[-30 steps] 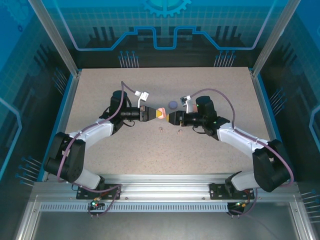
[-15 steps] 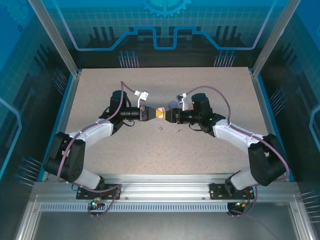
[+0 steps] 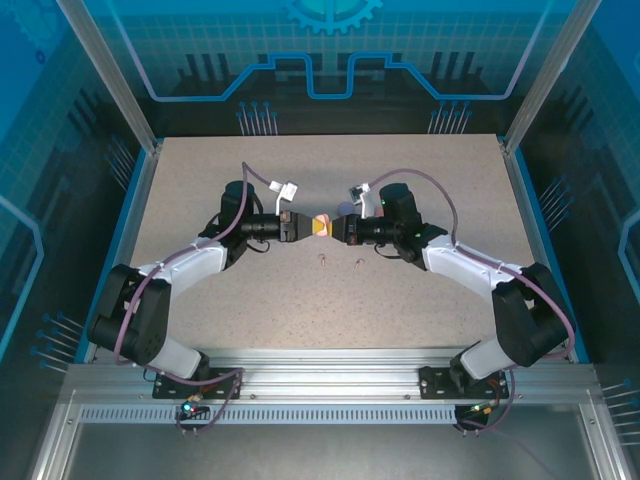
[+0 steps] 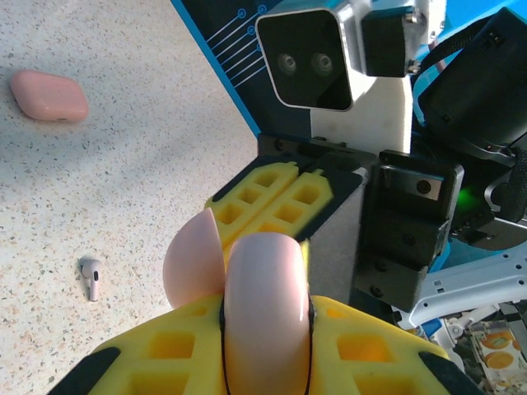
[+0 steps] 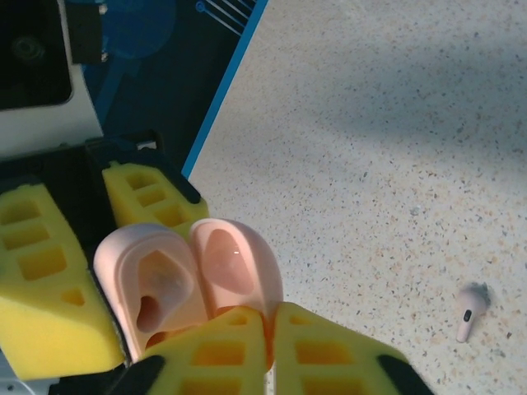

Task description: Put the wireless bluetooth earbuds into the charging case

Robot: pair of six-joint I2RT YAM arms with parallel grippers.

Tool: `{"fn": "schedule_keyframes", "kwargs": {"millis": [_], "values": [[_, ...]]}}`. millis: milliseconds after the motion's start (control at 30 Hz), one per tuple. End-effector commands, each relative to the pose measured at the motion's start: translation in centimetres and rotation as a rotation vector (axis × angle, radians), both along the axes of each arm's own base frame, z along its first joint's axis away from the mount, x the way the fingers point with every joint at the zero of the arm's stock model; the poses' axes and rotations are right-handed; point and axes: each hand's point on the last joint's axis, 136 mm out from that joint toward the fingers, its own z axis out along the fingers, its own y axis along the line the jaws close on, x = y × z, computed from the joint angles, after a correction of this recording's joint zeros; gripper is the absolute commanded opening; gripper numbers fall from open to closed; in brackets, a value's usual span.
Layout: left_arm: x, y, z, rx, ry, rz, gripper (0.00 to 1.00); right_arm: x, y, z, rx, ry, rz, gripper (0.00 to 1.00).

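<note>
Where the two end effectors meet at mid-counter, two earbuds lie loose just to their near side. The left earbud [image 3: 321,259] and the right earbud [image 3: 358,263] rest apart from each other and touch nothing else. In the left wrist view a pale, stemmed earbud [image 4: 90,277] lies flat on the speckled surface, and the right wrist view records another such bud [image 5: 468,313], also alone.

The charging case [image 3: 322,225], pale pink, is held between the two end effectors. Its lid [image 4: 189,263] is hinged open, and the moulded wells inside face the right wrist camera; their contents cannot be made out.

The left end effector [image 3: 308,226] is clamped on the case body, with a yellow pad on each side. The right end effector [image 3: 335,228] has its fingers pressed together at the lid's edge. Whether they pinch the rim cannot be told.

A purple case [image 3: 345,208] sits just beyond the right end effector, on the far side. A closed pink case [image 4: 49,96] lies on the counter [image 3: 420,310], well apart from the held one.
</note>
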Motion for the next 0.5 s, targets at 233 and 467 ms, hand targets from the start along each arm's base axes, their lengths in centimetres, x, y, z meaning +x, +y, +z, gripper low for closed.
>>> {"fn": "schedule_keyframes", "kwargs": {"millis": [233,467], "values": [[-0.3,-0.4,-0.3,-0.001,0.009,-0.015,0.37,0.7,0.4,1.1,-0.016,-0.036,-0.010,0.00],[1.2,1.0,-1.3,0.092,0.041,0.094,0.97,2.3,-1.8,-0.5,-0.171,-0.031,-0.122,0.00]]}}
